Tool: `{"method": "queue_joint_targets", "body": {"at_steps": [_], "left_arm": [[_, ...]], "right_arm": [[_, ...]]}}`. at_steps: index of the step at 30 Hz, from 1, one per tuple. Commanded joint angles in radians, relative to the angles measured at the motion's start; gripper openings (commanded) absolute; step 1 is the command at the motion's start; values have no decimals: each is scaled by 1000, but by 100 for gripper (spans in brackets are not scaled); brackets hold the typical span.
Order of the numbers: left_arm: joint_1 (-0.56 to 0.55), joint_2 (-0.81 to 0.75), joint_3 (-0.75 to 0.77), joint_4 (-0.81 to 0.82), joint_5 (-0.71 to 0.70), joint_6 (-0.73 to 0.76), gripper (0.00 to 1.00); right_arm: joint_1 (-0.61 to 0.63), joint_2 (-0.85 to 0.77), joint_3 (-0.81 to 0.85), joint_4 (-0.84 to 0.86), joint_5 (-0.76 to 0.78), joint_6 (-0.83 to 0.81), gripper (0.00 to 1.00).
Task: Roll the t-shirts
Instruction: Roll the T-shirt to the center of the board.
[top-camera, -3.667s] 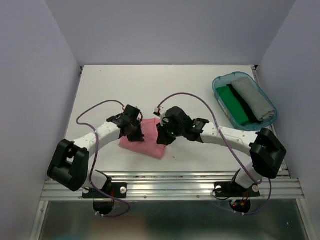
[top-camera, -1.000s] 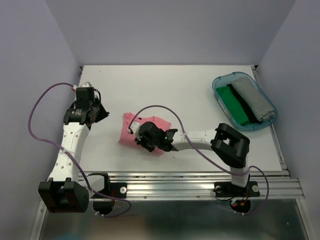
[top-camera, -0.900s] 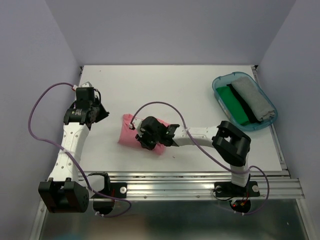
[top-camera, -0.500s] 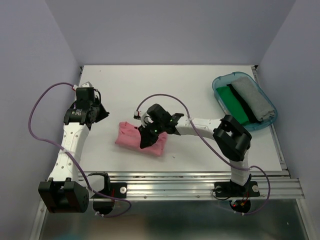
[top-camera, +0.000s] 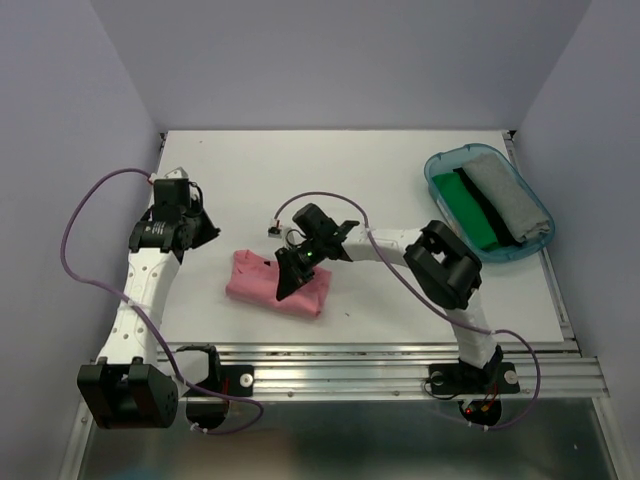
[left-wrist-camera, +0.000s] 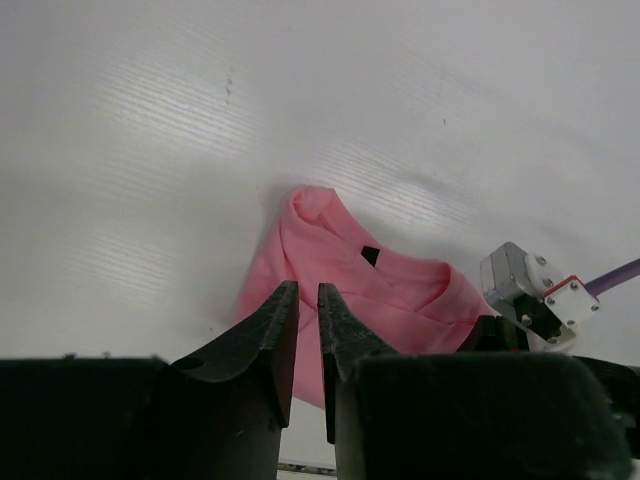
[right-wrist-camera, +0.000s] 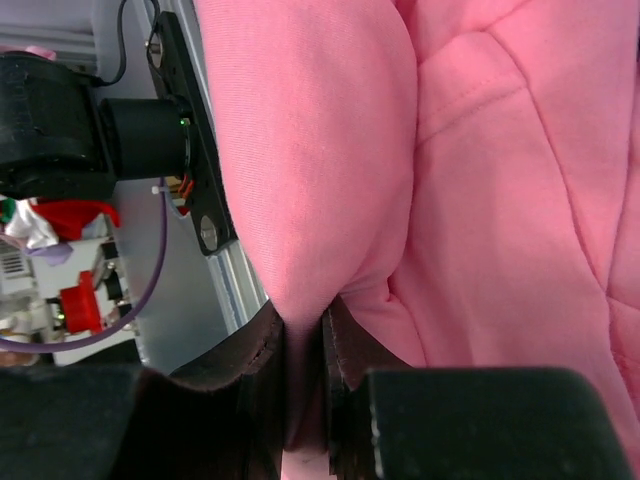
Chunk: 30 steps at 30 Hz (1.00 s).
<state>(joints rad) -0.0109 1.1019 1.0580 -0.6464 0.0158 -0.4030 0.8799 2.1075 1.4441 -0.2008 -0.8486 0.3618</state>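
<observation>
My right gripper (right-wrist-camera: 305, 325) is clenched on a fold of the pink t-shirt (right-wrist-camera: 480, 200). The bundle's long axis runs crosswise past my fingertips. My left gripper (left-wrist-camera: 308, 300) is empty, jaws barely apart, with the shirt ahead and its dark label (left-wrist-camera: 370, 255) showing.

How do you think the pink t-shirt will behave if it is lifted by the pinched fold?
Probably floppy: the pink t-shirt lies in soft creases, bulging around the right gripper. It may sag or unroll, since only one thin fold is pinched.
</observation>
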Motion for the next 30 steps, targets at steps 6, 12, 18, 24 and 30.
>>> {"method": "queue_joint_targets", "body": {"at_steps": [6, 12, 18, 24, 30], "left_arm": [[2, -39, -107, 14, 88, 44, 11], [-11, -48, -174, 27, 141, 29, 0], [-72, -66, -223, 14, 138, -3, 0], [-242, -10, -242, 7, 83, -72, 0], [-285, 26, -245, 57, 84, -108, 0]], "right_arm": [[-42, 63, 67, 14, -116, 85, 4], [-64, 103, 76, 14, -150, 91, 4], [-87, 147, 93, 12, -182, 89, 5], [-105, 167, 102, 12, -202, 89, 5], [-105, 163, 96, 12, -198, 88, 5]]}}
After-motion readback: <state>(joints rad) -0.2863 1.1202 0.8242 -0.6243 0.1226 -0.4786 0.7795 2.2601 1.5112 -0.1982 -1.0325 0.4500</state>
